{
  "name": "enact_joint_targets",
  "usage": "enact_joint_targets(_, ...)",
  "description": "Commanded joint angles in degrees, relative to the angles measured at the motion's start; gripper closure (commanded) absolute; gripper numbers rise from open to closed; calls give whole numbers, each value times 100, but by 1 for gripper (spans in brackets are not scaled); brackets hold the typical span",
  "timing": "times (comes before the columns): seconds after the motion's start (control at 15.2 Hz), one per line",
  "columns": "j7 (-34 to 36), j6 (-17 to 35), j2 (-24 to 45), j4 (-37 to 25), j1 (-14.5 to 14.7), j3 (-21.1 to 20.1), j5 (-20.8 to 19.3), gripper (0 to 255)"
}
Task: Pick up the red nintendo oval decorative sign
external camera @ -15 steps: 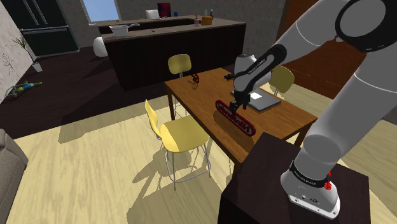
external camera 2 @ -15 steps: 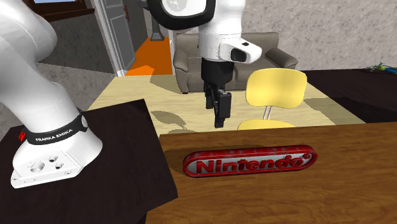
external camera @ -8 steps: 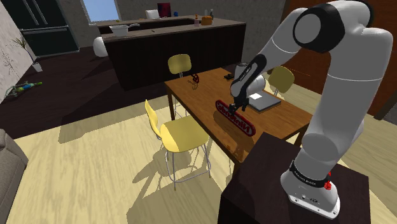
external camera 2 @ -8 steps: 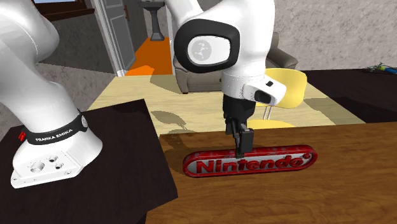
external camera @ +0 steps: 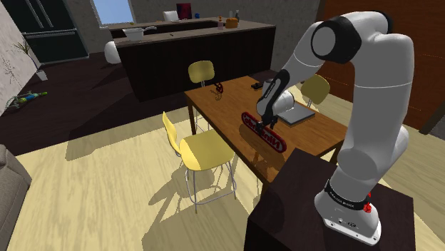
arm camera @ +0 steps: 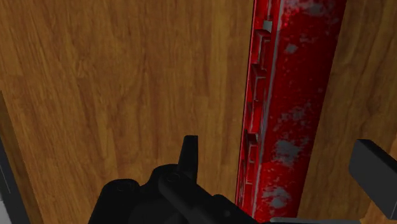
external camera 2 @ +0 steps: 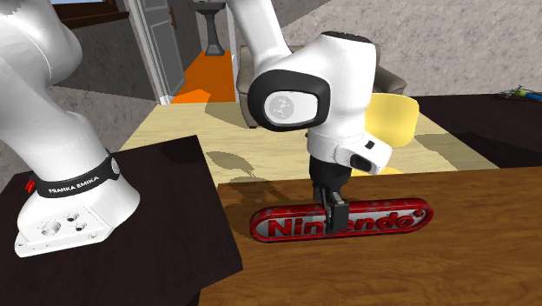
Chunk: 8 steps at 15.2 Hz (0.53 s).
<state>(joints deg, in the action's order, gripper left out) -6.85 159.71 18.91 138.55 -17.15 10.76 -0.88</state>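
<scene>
The sign (external camera: 276,142) (external camera 2: 393,220) (arm camera: 294,95), a long red oval, glossy and mottled, with raised lettering, stands on its long edge toward the stand-side end of the table (external camera: 227,114) (external camera 2: 486,256) (arm camera: 127,95). Bare wood grain lies open along both faces. The black pincer (external camera: 267,123) (external camera 2: 334,209) (arm camera: 280,159) is wide, straddling the sign's top edge without touching it.

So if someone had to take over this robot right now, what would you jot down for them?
Jaws: open, down astride the red Nintendo sign, one finger on each side, not clasping it.
Sign: standing on its long edge on the wooden table, close to the black stand.
Done: jaws lined up around the sign.
Left: shut the jaws on the sign, then lift it.
</scene>
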Motion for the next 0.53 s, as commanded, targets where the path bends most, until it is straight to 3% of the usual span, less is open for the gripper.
enact_joint_targets(0.0,-29,109,131,-24,-31,-27,36,0)
enact_joint_targets(0.07,-29,109,130,-23,-32,-28,36,0)
enact_joint_targets(0.13,-25,110,128,-19,-29,-27,35,255)
enact_joint_targets(0.46,-25,110,131,-23,-29,-28,35,255)
